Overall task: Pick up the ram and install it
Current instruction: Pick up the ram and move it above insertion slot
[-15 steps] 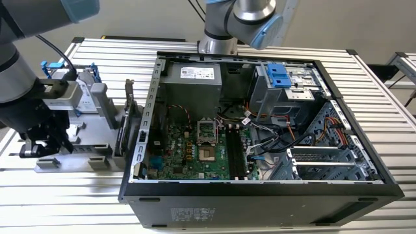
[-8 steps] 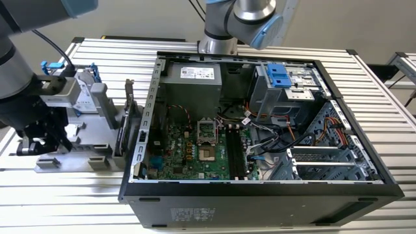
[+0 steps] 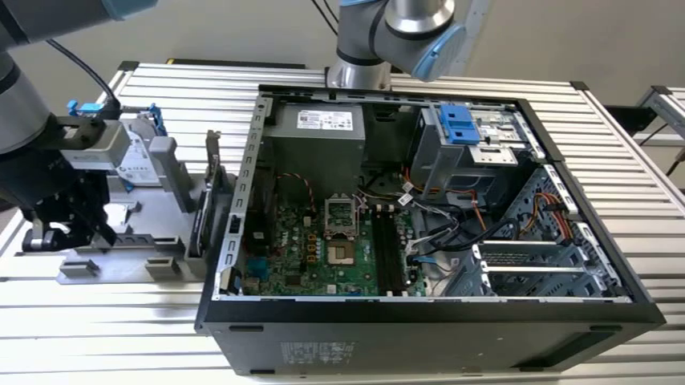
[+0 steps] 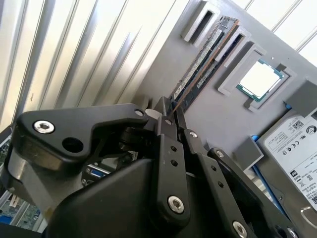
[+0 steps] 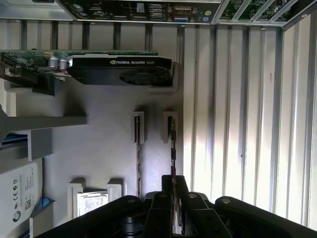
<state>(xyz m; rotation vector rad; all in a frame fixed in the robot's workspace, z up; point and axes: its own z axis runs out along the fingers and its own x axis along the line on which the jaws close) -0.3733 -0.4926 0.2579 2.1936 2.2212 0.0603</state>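
Note:
The ram [image 4: 198, 74] is a thin dark stick held on edge above the grey parts tray [image 4: 208, 129], left of the computer in the exterior view. In the first wrist view the ram [image 5: 172, 148] runs from over a slot bracket down to my fingers. My gripper [image 4: 172, 113] [image 5: 174, 181] hangs over the ram's near end, its two fingers pinched together on the thin board. In the exterior view the gripper [image 3: 48, 237] hangs low over that tray. The ram's far end is out of the holder.
The open computer case [image 3: 257, 160] lies on the slatted table, with dark memory slots [image 3: 387, 249] on its motherboard. The tray also holds a graphics card [image 5: 119, 69], a processor chip [image 4: 260, 79] and a hard drive [image 4: 297, 144]. A second arm [image 3: 396, 32] stands behind the case.

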